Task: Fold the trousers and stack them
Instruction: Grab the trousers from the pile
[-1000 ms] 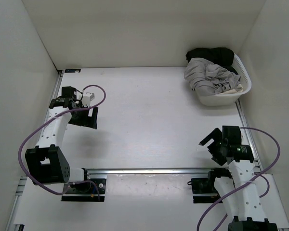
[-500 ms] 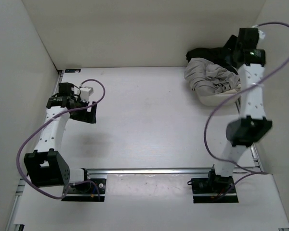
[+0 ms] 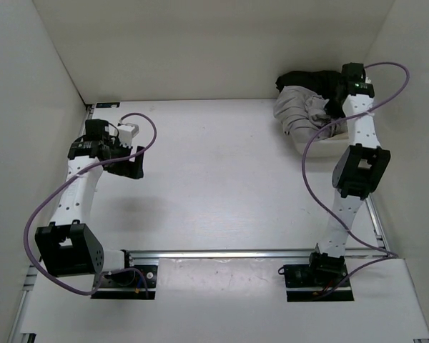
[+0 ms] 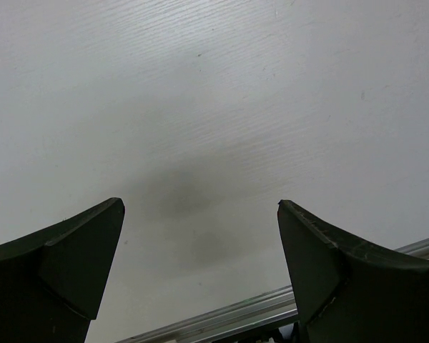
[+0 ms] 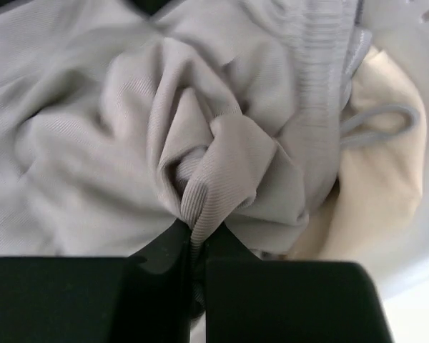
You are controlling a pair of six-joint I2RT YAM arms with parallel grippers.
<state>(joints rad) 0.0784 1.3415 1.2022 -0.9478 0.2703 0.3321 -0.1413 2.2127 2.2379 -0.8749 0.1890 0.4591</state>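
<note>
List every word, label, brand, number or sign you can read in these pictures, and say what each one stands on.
No text can be read in any view.
Grey trousers: plain fabric, no label or print showing.
White laundry basket: no marking visible.
Small dark strip at the table's far left corner: too small to tell whether it carries text.

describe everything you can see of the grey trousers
The grey trousers are soft, finely ribbed fabric, crumpled in a heap in the white basket, over a cream garment and beside a black garment. The gathered waistband and a drawstring loop show. The right hand is shut, pinching a fold.
</note>
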